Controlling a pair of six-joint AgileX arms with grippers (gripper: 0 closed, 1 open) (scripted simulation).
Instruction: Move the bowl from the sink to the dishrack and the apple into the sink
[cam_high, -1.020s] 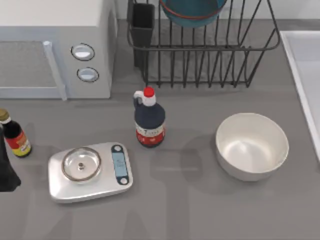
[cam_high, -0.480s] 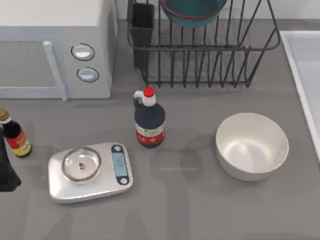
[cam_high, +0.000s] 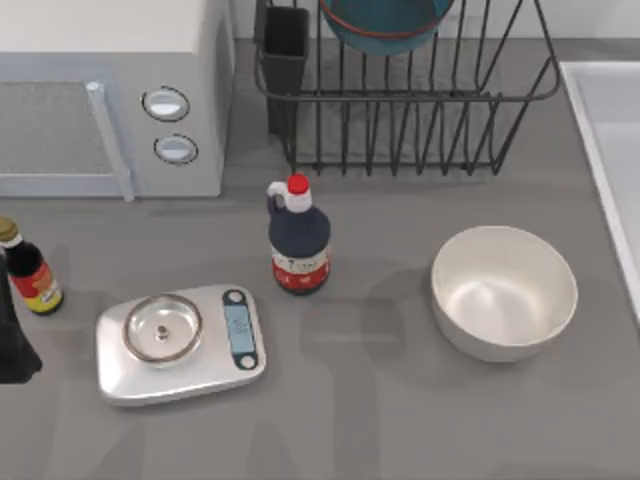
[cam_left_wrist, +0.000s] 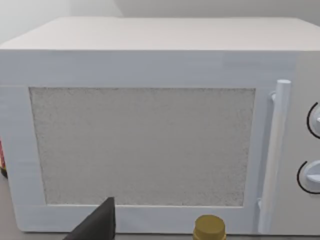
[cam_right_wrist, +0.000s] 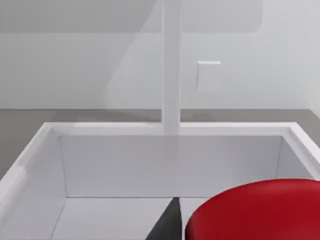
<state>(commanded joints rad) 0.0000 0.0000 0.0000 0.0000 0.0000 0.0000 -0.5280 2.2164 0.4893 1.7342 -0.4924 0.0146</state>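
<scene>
- Nothing on the table has shifted over the last second; the top view matches the earlier ones item for item.
- The bowl (cam_high: 386, 22) sits in the dishrack (cam_high: 420, 110) at the back of the table, its red-banded rim showing behind the upright bars, just beside the dark cup (cam_high: 285, 50) at the rack's left corner.
- The sink (cam_high: 612, 150) lies along the table's right edge, right of the rack.
- In the right wrist view the apple (cam_right_wrist: 257, 210) looms large and close to the camera, above the sink (cam_right_wrist: 150, 150), with a dark fingertip (cam_right_wrist: 167, 222) just beside it. The right jaws are clamped on the apple.
- A white faucet post (cam_right_wrist: 171, 65) rises from the sink's far rim.
- The left arm (cam_high: 12, 335) is parked at the table's left edge, beside a small bottle (cam_high: 28, 268); its wrist view faces the microwave (cam_left_wrist: 150, 125), with the bottle's gold cap (cam_left_wrist: 209, 227) and one dark fingertip (cam_left_wrist: 97, 225) near the camera. Its jaw state cannot be told.
- Mid-table stand a soy bottle (cam_high: 298, 238), a scale (cam_high: 182, 342) and a white bowl (cam_high: 504, 292), all well apart.
</scene>
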